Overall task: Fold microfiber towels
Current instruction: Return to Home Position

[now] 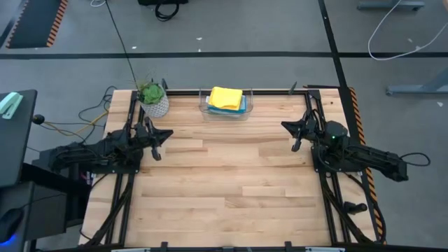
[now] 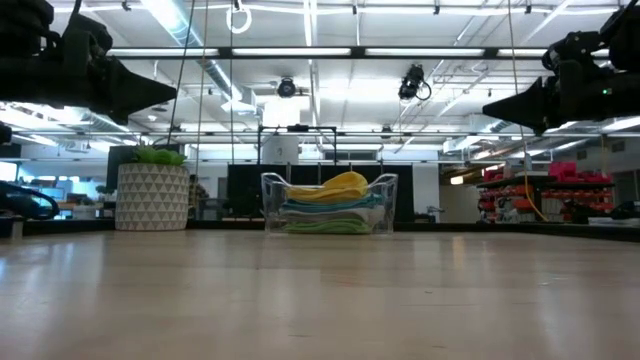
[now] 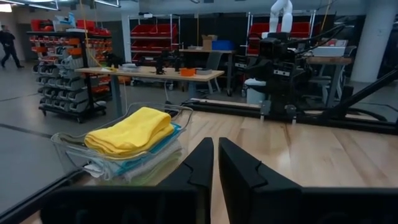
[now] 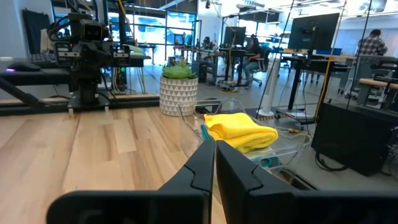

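Note:
The microfiber towels lie folded in a stack inside a clear plastic bin (image 1: 225, 105) at the table's far edge, near its middle. The yellow towel (image 1: 225, 96) is on top, with light blue (image 2: 330, 204) and green (image 2: 328, 226) layers below it. My left gripper (image 1: 166, 134) is shut and level above the table's left side, well short of the bin. My right gripper (image 1: 287, 126) is shut and level above the right side, also apart from the bin. In the wrist views the yellow towel (image 3: 134, 130) (image 4: 239, 130) shows beyond the shut fingers.
A leafy plant in a white patterned pot (image 1: 154, 101) stands at the far left corner of the table, left of the bin. The wooden tabletop (image 1: 231, 182) stretches between the arms toward the near edge. People show in the room beyond the table.

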Available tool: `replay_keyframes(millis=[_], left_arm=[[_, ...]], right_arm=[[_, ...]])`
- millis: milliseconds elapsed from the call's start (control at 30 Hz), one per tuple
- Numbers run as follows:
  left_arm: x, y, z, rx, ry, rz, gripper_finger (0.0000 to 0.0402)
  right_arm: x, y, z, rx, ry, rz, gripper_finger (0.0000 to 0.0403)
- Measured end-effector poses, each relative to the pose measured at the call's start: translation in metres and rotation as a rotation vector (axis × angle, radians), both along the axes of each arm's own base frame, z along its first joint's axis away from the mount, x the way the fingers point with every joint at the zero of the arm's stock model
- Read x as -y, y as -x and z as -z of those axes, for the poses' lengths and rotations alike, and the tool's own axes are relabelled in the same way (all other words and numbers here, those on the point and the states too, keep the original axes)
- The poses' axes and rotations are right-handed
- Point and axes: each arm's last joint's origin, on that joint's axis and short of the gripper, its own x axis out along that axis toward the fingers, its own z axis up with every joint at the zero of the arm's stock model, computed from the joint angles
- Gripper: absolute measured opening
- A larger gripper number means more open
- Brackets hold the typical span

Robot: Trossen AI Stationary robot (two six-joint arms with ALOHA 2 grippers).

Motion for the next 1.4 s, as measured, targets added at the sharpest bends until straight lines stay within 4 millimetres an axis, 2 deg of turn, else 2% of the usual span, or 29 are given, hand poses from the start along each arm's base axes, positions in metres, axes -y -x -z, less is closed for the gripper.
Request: replay_keyframes(millis=[300,700,1167,1400], left_arm=[[0.0001,0.0000,-0.0006,0.006,-0.001,0.004,0.0018],[0.0001,0.0000,-0.0006,0.007,-0.002,0.005,0.0036],[0.0002,0.0000,-0.0007,0.009,-0.002,0.006,0.0019],[0.0002,0.0000,-0.0007,0.008,-0.002,0.006,0.0026]], right_arm=[[0.0000,0.0000,0.0000,0.000,0.000,0.000,0.0026],[0.0000,0.0000,-0.0001,0.000,0.000,0.000,0.0025],[-0.0001,0.0000,-0.0003,0.001,0.000,0.000,0.0027],[-0.0001,0.0000,-0.0003,0.001,0.000,0.000,0.0027]])
